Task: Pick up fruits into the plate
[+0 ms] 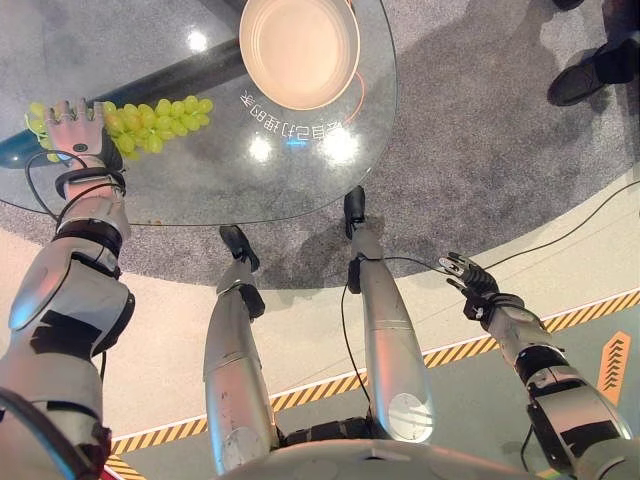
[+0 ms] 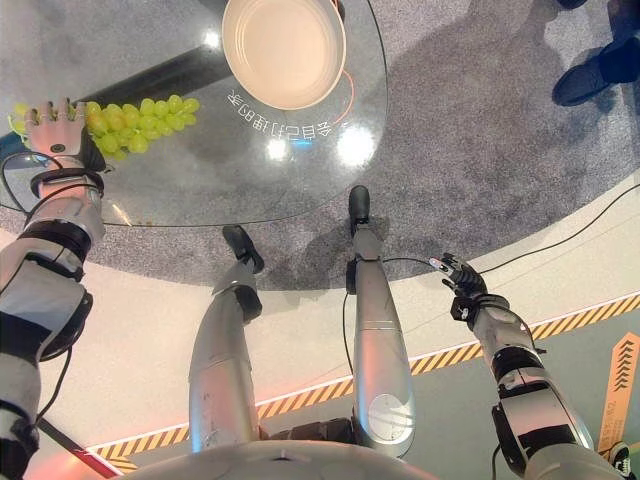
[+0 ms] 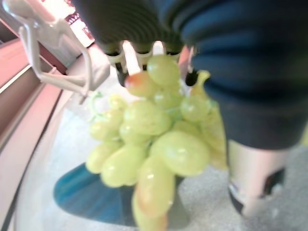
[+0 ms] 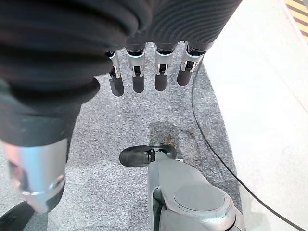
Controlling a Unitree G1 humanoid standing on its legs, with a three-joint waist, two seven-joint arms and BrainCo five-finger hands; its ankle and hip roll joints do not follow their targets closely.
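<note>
A bunch of green grapes point(image 1: 160, 120) lies on the left side of the round glass table point(image 1: 300, 205). My left hand point(image 1: 75, 125) is over the bunch's left end with its fingers straight, and a few grapes show past it on the left. In the left wrist view the grapes point(image 3: 154, 139) hang close under the palm, hiding the fingertips, while the thumb point(image 3: 252, 178) stands apart from them. A cream plate point(image 1: 300, 50), with nothing on it, sits near the table's right edge. My right hand point(image 1: 470, 280) hangs low at the right, open, over the carpet point(image 4: 120, 144).
The glass table stands on grey carpet, with a dark base showing through it. A person's dark shoes point(image 1: 590, 75) are at the far right. Yellow-black tape point(image 1: 580, 315) crosses the floor near my right arm.
</note>
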